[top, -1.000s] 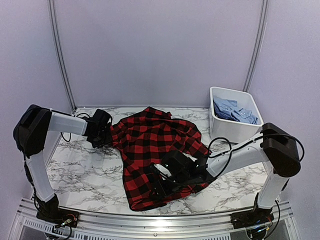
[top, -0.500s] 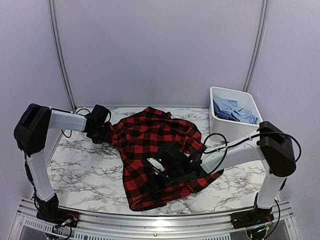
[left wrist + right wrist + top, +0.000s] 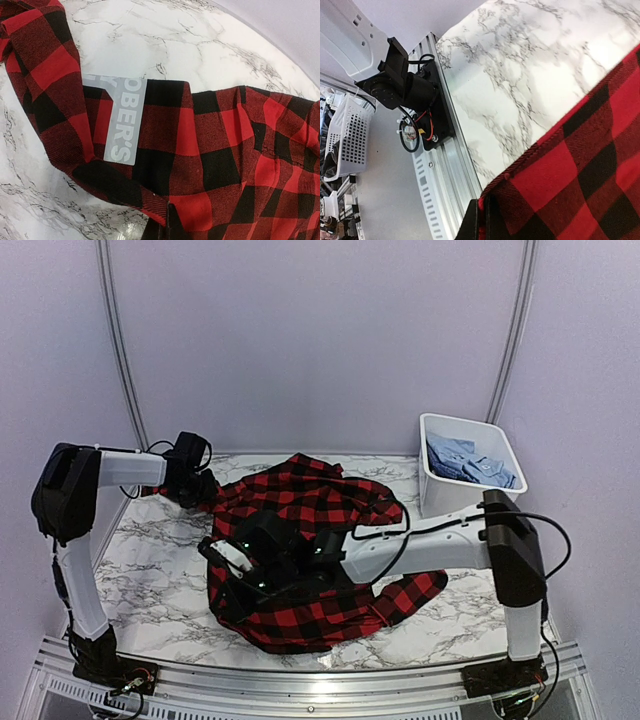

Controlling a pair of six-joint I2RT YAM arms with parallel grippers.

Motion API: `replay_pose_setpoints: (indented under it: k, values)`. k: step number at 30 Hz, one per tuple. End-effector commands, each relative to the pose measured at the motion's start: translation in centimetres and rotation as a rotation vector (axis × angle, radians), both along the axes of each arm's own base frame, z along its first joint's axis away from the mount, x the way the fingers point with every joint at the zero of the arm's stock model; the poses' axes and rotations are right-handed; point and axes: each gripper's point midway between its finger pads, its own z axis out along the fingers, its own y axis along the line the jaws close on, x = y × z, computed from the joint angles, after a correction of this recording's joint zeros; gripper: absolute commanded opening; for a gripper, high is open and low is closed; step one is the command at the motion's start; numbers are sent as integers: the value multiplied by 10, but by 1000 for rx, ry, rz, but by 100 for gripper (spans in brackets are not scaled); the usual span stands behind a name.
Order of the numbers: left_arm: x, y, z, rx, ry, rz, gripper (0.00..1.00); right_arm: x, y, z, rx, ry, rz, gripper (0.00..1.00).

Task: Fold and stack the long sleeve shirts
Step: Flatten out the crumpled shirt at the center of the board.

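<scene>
Two grippers are pinching the red-and-black flannel shirt (image 3: pixel 310 510) lying rumpled on the marble table (image 3: pixel 150 550); the left gripper (image 3: pixel 197 490) is clamping its far-left edge; the right gripper (image 3: pixel 480 220) is clamping a hem near the front; light blue shirts (image 3: pixel 470 465) are sitting in the white tub (image 3: pixel 455 498).
</scene>
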Motion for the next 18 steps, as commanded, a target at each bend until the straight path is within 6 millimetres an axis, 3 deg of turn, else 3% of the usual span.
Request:
replay_pose_setpoints:
  k: [1,4,6,9,12,18]
  values:
    - [-5,4,4,21,35,-27,1,-11,34,-21,3,24,110,0]
    - [-8,9,12,37,35,-27,6,-9,57,-30,23,21,146,0]
    - [-11,12,14,43,43,-28,19,-9,66,-39,16,31,162,1]
    - [-16,13,19,47,49,-40,34,-12,72,-41,24,42,180,18]
    - [-20,12,35,37,22,-50,47,-7,65,-24,36,-9,152,41]
    - [-31,-1,65,26,-28,-93,75,18,21,5,-4,-142,28,67]
